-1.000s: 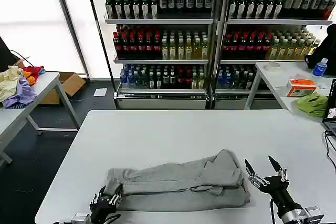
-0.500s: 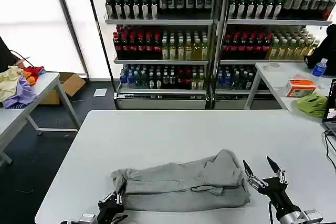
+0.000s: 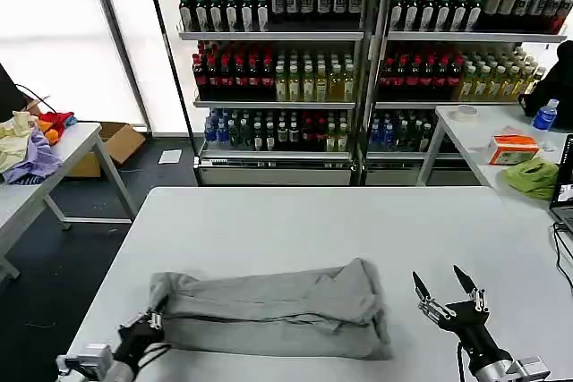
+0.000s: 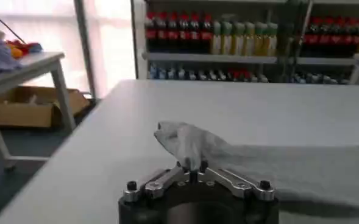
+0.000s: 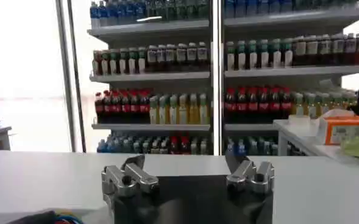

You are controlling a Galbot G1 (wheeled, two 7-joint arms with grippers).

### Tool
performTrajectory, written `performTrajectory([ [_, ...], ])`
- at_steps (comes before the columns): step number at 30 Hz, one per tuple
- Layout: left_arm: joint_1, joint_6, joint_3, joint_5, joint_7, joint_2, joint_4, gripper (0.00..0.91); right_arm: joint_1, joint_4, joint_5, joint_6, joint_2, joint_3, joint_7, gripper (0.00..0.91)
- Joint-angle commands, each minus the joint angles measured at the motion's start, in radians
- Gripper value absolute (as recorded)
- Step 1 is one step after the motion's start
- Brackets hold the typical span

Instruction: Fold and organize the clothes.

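head view: grey shirt [image 3: 269, 306] lies folded lengthwise near the counter [image 3: 295, 221] front edge. left gripper [image 3: 148, 324] fingers pinched on its left corner at the front-left. right gripper [image 3: 445, 297] fingers spread, empty, just right of the shirt.

Grey shirt [image 3: 269, 309], folded lengthwise into a long rumpled band, lying flat across the near part of the white table [image 3: 295, 221], one end bunched and lifted slightly.
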Motion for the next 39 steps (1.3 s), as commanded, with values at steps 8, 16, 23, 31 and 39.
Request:
performTrajectory([
  [8, 0.005, 0.016, -0.267, -0.175, -0.034, 0.111, -0.084, 0.01, -0.026, 0.014, 0.001, 0.019, 0.005, -0.009, -0.003, 0.907],
  [16, 0.036, 0.003, 0.033, -0.222, -0.175, 0.025, -0.293, 0.01, -0.049, 0.028, -0.012, 0.021, 0.049, -0.042, -0.002, 0.907],
  [23, -0.015, 0.001, 0.174, -0.26, -0.233, 0.078, -0.287, 0.01, -0.08, 0.043, -0.048, 0.044, 0.074, -0.067, -0.006, 0.907],
  [31, -0.069, 0.029, 0.342, -0.307, -0.274, 0.084, -0.252, 0.01, -0.081, 0.056, -0.049, 0.053, 0.106, -0.071, -0.006, 0.907],
  [39, -0.186, 0.027, 0.505, -0.297, -0.312, 0.021, -0.185, 0.01, -0.084, 0.059, -0.065, 0.056, 0.125, -0.085, -0.012, 0.907],
])
